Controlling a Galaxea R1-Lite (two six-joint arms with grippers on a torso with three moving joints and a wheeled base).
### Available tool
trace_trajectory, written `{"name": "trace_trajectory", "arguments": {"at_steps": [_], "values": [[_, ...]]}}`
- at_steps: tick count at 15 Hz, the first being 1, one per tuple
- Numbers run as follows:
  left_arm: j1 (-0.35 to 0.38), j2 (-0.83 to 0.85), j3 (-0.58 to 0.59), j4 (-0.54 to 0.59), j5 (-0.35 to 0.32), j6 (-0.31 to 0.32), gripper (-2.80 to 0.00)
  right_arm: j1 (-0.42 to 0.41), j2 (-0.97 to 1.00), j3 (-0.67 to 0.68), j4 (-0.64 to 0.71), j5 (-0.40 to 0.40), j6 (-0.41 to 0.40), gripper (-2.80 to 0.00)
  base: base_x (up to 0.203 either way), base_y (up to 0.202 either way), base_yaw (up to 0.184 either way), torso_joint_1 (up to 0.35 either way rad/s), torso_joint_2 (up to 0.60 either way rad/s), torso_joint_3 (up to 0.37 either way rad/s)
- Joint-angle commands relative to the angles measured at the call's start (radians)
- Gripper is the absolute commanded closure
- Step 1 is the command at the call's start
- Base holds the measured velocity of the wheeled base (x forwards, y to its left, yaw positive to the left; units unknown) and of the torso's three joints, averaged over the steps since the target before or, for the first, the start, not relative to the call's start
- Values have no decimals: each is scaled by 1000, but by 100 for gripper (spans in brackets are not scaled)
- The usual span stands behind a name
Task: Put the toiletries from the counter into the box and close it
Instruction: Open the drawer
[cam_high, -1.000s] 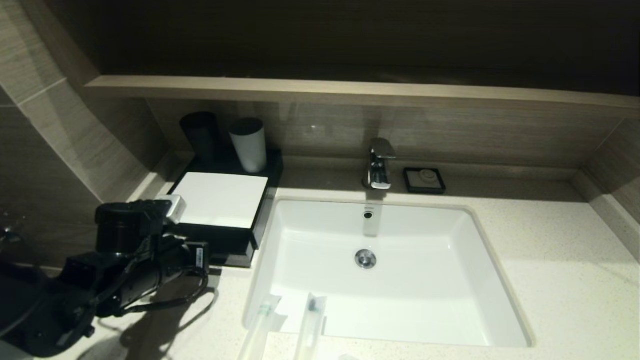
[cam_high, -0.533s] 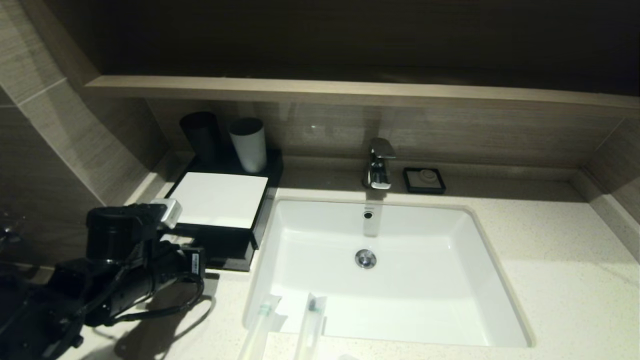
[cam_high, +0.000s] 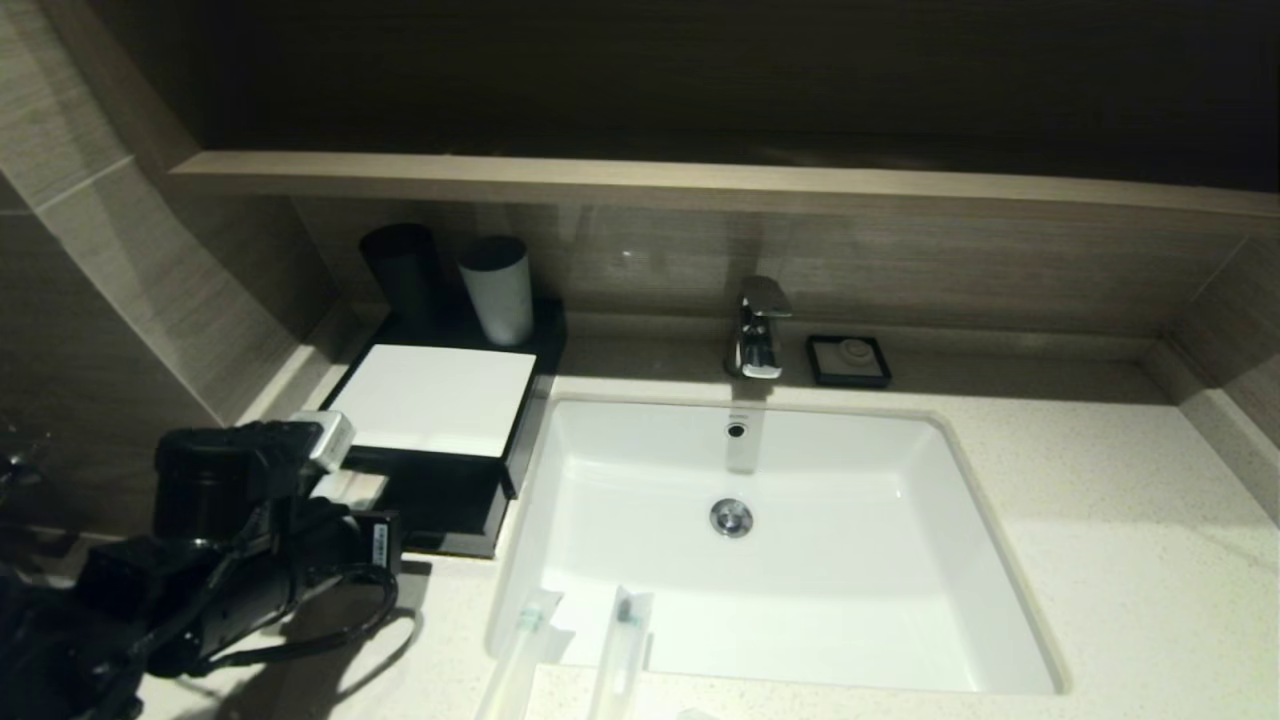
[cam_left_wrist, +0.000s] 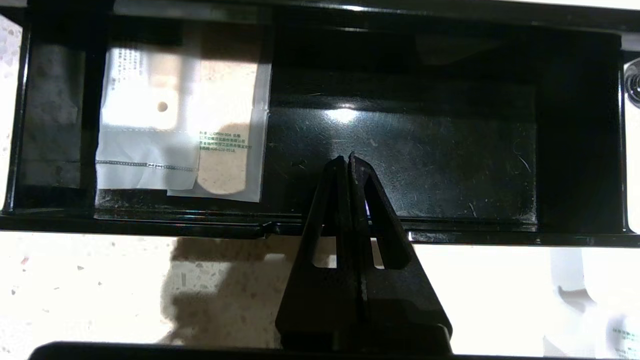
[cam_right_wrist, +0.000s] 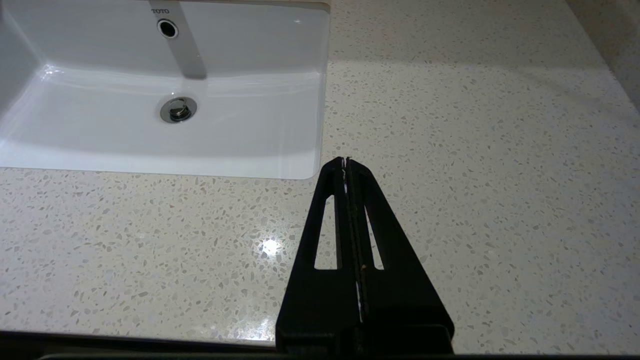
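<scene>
Now our left end effector (cam_left_wrist: 348, 159) has its two fingers pressed together with nothing between them, and its tips reach over the front wall of the box's drawer (cam_left_wrist: 400, 150), which stands pulled out. We cannot tell whether the fingers touch that wall. Inside the drawer we see a glossy black floor, mostly bare, and at one end some flat translucent sachets (cam_left_wrist: 180, 130) with small printing. In the head view the left arm sits low at the left front corner of the box (cam_high: 435, 400), whose white top panel lies just behind it, with the black cup (cam_high: 400, 270) and the white cup (cam_high: 497, 288) standing on the rear part.

Our right end effector (cam_right_wrist: 346, 161) is also closed on nothing and hangs over the bare speckled table (cam_right_wrist: 450, 150) beside the basin (cam_right_wrist: 150, 125), well apart from the work.

The toiletries (cam_high: 570, 650), two long slim packets with greenish ends, lie side by side at the front rim of the basin, near the lower edge of the head view. None of them is in the drawer yet.

We judge that the opening step is in hand or just finished. The next move calls for drawing the left arm free of the drawer, spreading the fingers, and going to the nearer packet for a flat pinch.
</scene>
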Motion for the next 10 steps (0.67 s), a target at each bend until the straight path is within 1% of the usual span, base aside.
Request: {"name": "trace_trajectory", "arguments": {"at_steps": [1, 10], "values": [[0, -15, 9, -4, 1, -1, 0, 0, 0, 0, 0, 0, 0, 0, 0, 0, 0, 0, 0, 0], [-2, -76, 71, -3, -1, -1, 0, 0, -1, 0, 0, 0, 1, 0, 0, 0, 0, 0, 0, 0]]}}
